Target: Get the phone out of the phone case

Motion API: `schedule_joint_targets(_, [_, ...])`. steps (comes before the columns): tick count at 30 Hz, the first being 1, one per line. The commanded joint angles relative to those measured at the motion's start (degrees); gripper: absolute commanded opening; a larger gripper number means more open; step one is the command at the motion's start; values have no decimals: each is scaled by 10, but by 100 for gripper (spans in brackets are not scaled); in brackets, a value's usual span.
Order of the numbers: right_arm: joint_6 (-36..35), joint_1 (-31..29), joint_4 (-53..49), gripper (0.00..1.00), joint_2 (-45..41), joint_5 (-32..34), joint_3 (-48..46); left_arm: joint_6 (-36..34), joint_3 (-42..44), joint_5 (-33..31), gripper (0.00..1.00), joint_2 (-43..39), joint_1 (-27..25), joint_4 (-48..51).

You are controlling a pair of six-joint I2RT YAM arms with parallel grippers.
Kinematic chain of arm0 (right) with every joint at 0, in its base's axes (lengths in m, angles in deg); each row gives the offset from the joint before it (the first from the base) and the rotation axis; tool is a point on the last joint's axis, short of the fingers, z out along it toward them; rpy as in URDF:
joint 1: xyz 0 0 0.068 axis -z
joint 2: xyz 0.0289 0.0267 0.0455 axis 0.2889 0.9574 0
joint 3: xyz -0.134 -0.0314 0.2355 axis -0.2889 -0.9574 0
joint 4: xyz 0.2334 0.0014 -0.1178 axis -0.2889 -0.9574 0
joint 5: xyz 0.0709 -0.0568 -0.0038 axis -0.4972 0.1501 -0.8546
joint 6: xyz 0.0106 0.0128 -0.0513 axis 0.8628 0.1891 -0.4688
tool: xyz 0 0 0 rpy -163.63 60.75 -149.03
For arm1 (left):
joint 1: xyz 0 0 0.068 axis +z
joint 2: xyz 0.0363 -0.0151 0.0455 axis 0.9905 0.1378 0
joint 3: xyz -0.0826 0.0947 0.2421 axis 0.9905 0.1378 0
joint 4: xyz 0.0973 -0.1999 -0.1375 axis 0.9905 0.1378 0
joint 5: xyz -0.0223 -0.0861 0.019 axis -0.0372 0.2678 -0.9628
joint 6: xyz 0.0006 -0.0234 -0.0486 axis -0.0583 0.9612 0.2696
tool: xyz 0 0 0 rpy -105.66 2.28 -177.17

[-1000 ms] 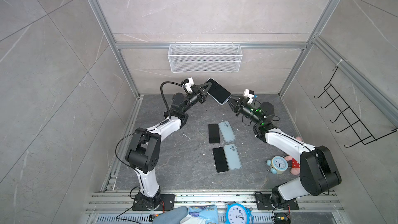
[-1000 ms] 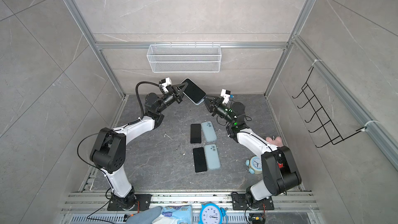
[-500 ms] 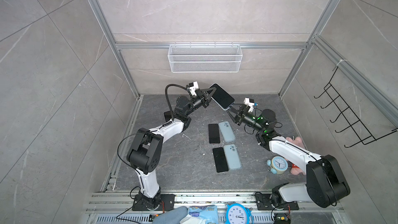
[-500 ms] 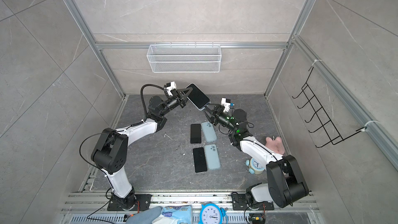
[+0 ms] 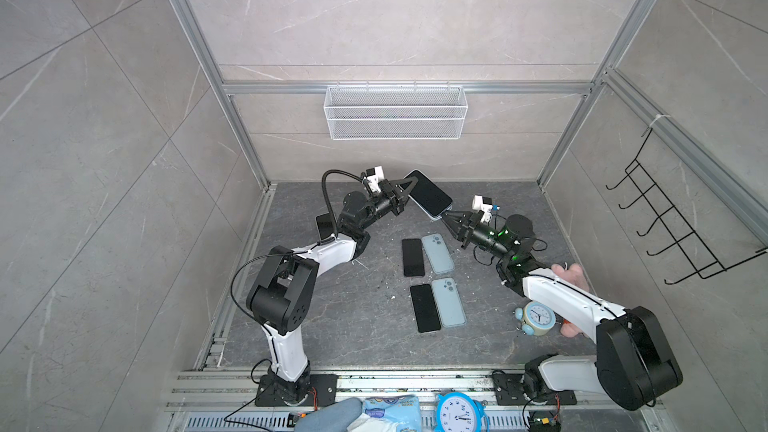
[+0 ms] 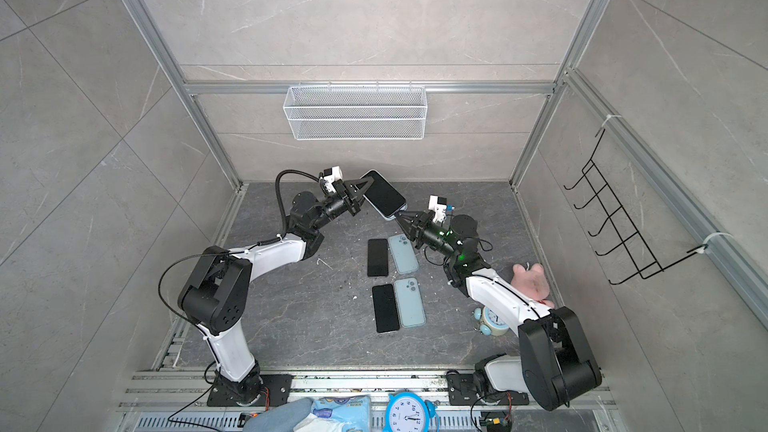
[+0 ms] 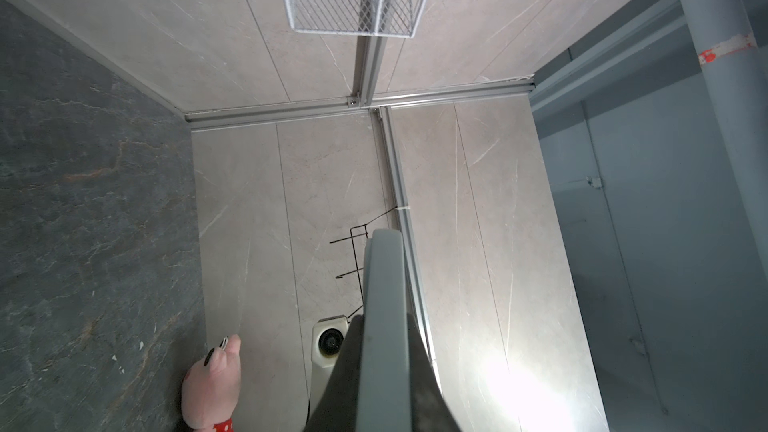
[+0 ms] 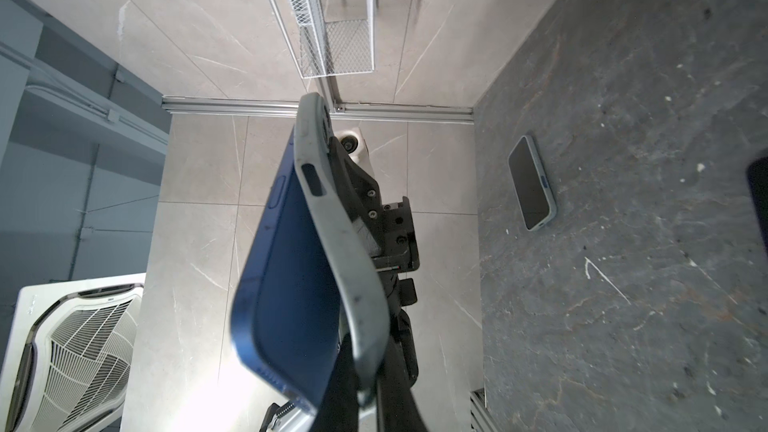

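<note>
Above the dark surface (image 5: 332,326) the phone (image 5: 428,197) hangs, my left fingers (image 5: 404,189) clamped on its far end, my right fingers (image 5: 451,218) pinching a corner of the phone case (image 8: 347,276). I judge that rim bendy and best peeled there, the phone stiff and slick.

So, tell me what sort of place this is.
Probably a robot test booth made up like a tiled bathroom: wall tiles in a metal frame, a wire basket on the back wall, a hook rack on the side wall.
</note>
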Motion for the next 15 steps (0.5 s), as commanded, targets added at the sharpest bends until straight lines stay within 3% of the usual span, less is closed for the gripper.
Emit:
schedule_joint_targets(1, [-29,-2,-23,0,-33,21,-11,-7,17,16,0,-5,-14,-75])
schedule_joint_targets(5, [-44,-2,-49,0,-58,33,-21,-22,52,31,3,-3,-21,-64])
schedule_joint_targets(11, [-71,-2,-108,0,-89,36,-30,-57,91,23,54,-11,-24,-45])
schedule_joint_targets(15, [-88,-3,-147,0,-103,39,-41,-104,107,12,68,-35,-17,16])
